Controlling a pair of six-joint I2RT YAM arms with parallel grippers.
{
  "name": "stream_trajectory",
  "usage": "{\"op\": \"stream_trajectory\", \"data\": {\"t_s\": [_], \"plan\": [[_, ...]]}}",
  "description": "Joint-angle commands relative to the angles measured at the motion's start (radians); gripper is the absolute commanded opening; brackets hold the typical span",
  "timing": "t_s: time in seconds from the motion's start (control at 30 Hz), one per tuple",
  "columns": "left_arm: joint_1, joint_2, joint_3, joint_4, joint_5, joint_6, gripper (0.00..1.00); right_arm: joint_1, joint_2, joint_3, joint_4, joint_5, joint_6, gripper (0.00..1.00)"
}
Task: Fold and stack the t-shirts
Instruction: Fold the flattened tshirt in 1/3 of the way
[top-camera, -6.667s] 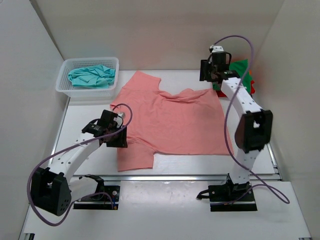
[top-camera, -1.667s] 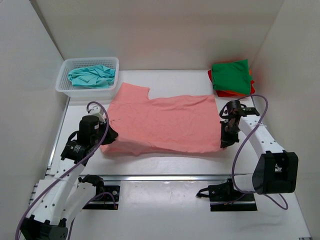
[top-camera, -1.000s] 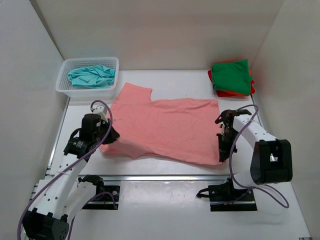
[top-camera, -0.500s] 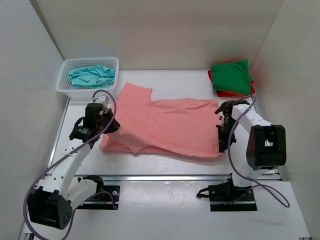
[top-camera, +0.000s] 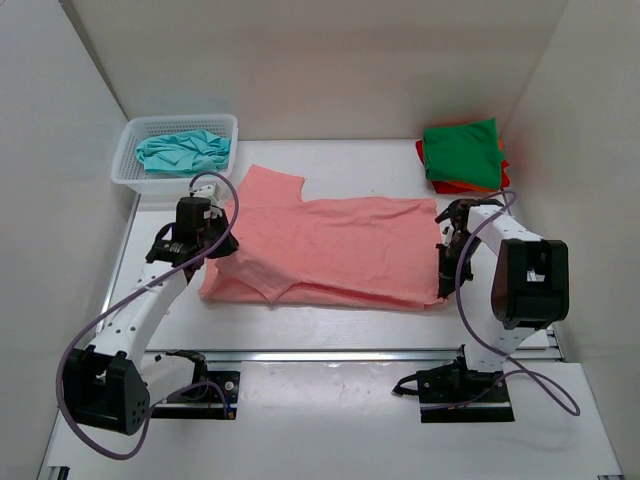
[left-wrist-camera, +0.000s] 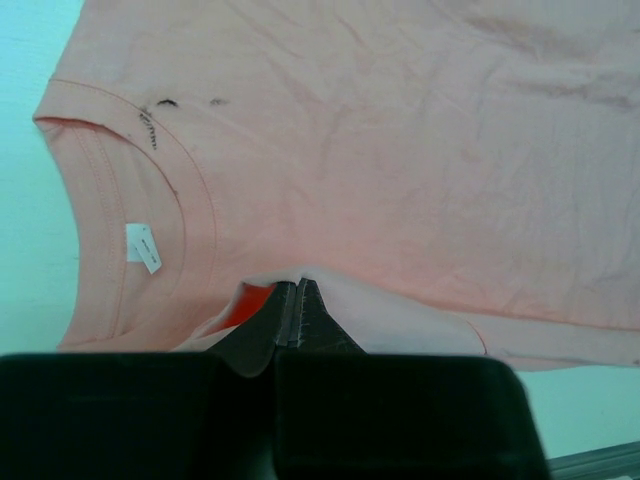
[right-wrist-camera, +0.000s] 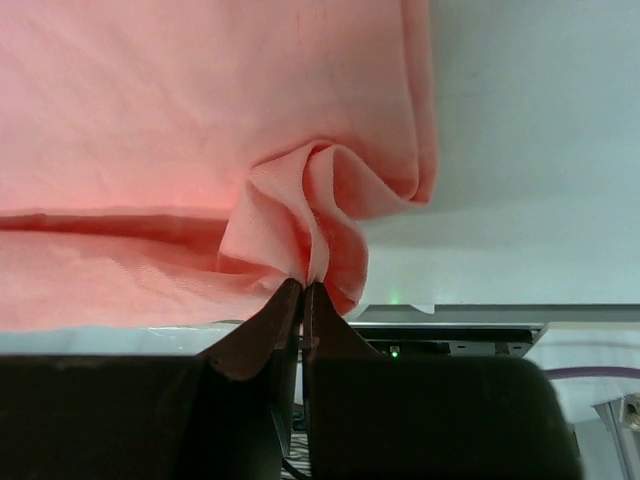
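Observation:
A salmon pink t-shirt (top-camera: 340, 245) lies spread across the middle of the table, with its neck end to the left. My left gripper (top-camera: 224, 250) is shut on its near left edge, and that cloth is raised and doubled over the shirt. In the left wrist view the gripper (left-wrist-camera: 297, 287) pinches a fold beside the collar (left-wrist-camera: 190, 210) and its white label (left-wrist-camera: 143, 247). My right gripper (top-camera: 443, 288) is shut on the near right corner. In the right wrist view it (right-wrist-camera: 305, 285) holds a bunched fold of the shirt (right-wrist-camera: 200, 120).
A white mesh basket (top-camera: 132, 172) at the back left holds a crumpled teal t-shirt (top-camera: 185, 152). At the back right a folded green t-shirt (top-camera: 462, 152) tops a stack with red (top-camera: 440, 185) and orange edges showing. The table's front rail (right-wrist-camera: 470, 316) lies just beyond the right fingers.
The left gripper has moved away from the table's near edge and the right one toward it, and both now have the shirt's near hem in them. The left side of the hem now lies farther over the shirt.

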Motion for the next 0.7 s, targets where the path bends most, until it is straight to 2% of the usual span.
{"op": "stream_trajectory", "data": {"t_s": [0.0,0.3,0.37,0.4,0.43,0.47,0.53,0.6,0.67], "plan": [[0.007,0.017,0.059,0.037,-0.029,0.021,0.00,-0.025,0.010,0.052,0.040,-0.029,-0.002,0.00],[0.018,0.054,0.047,0.059,-0.029,0.022,0.00,-0.042,0.039,0.095,0.098,-0.043,0.009,0.00],[0.021,0.057,0.036,0.063,-0.034,0.025,0.03,-0.042,0.044,0.103,0.125,-0.051,0.026,0.01],[0.025,0.060,0.035,0.066,-0.042,0.022,0.11,-0.048,0.030,0.110,0.140,-0.042,0.029,0.23],[0.028,0.060,0.028,0.069,-0.042,0.030,0.22,-0.051,0.019,0.112,0.167,-0.040,0.046,0.27],[0.034,0.064,0.030,0.078,-0.042,0.024,0.29,-0.058,0.001,0.110,0.196,-0.024,0.063,0.30],[0.042,0.067,0.035,0.083,-0.063,0.022,0.38,-0.069,-0.051,0.106,0.238,0.007,0.084,0.43],[0.054,0.072,0.041,0.088,-0.075,0.019,0.45,-0.078,-0.114,0.083,0.291,0.029,0.112,0.43],[0.068,0.075,0.054,0.094,-0.073,0.022,0.48,-0.098,-0.186,0.045,0.324,0.046,0.117,0.39]]}}
